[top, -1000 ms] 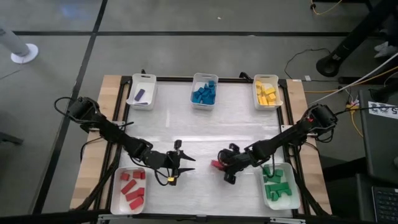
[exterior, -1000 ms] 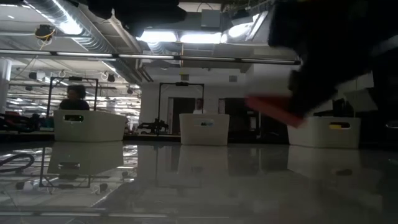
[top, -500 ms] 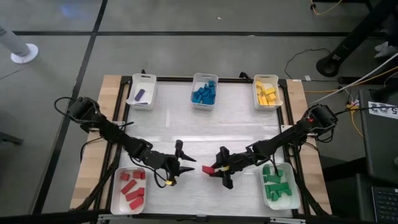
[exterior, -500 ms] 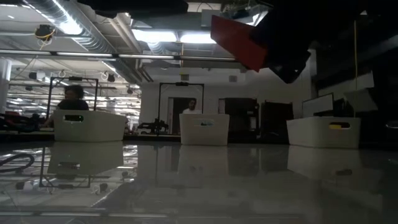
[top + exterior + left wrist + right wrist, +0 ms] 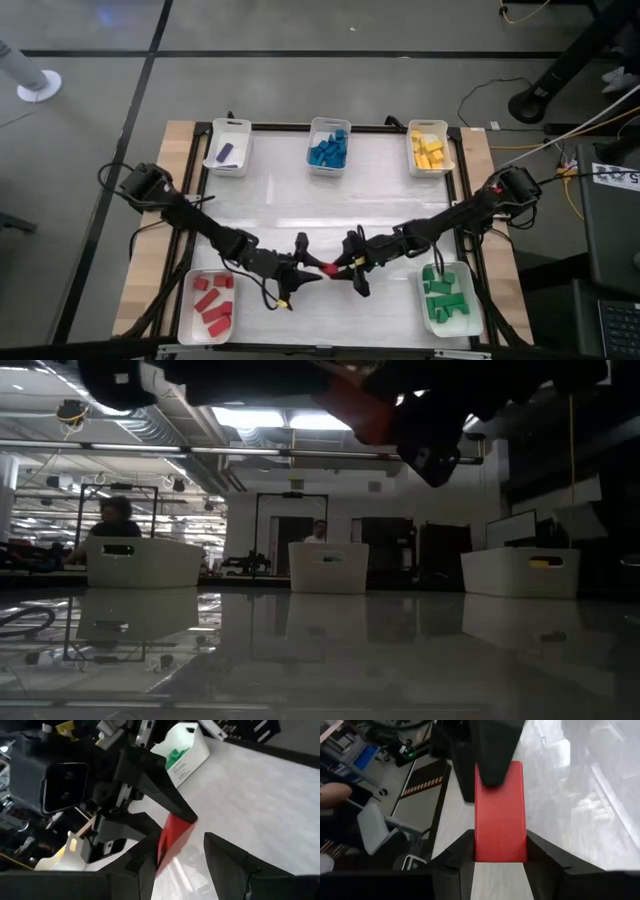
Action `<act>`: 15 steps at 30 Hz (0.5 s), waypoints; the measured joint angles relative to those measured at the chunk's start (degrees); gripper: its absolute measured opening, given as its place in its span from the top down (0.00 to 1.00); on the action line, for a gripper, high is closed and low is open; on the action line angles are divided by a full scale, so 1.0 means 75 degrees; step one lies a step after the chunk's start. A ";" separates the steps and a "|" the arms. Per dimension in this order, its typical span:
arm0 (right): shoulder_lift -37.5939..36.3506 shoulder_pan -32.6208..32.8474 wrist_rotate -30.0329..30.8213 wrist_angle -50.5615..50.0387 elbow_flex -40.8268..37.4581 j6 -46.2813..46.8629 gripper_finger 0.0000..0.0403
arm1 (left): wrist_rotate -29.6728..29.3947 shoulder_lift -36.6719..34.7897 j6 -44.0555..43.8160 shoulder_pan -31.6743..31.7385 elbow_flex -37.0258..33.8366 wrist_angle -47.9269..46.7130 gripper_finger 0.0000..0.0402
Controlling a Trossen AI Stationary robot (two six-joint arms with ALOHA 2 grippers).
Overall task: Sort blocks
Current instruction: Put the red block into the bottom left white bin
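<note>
Red block (image 5: 328, 270) held aloft above surface (image 5: 380, 190), between red tray (image 5: 209, 306) and green tray (image 5: 449, 299). Right pincer (image 5: 340, 268) clenched on red block; left pincer (image 5: 314, 268) meets it, fingers spread around block's free end. Beyond: purple, blue, yellow trays.

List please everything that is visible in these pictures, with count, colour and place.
Held block: one, red, above the table's middle near the front, between the two grippers.
Red blocks: several, in the front-left tray.
Green blocks: several, in the front-right tray.
Purple blocks: two, in the back-left tray.
Blue blocks: several, in the back-middle tray.
Yellow blocks: several, in the back-right tray.
Trays: five, white, at the table's edges.
Table: one, white top.
Right gripper: shut on the held block.
Left gripper: open, its fingers either side of the block's other end.
</note>
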 joint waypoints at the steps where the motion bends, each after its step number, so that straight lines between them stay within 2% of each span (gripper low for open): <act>1: 0.0000 0.0001 0.0012 0.0020 0.0000 0.0000 0.65 | 0.0007 0.0018 0.0054 0.0023 0.0040 -0.0012 0.63; 9: -0.0003 0.0004 -0.0128 0.0122 0.0006 -0.0002 0.65 | 0.0126 0.0031 0.0195 0.0266 0.0183 -0.0032 0.63; 15: -0.0003 0.0001 -0.0128 0.0667 0.0006 -0.0003 0.65 | 0.0946 0.0031 -0.0006 0.0532 0.0183 -0.0026 0.63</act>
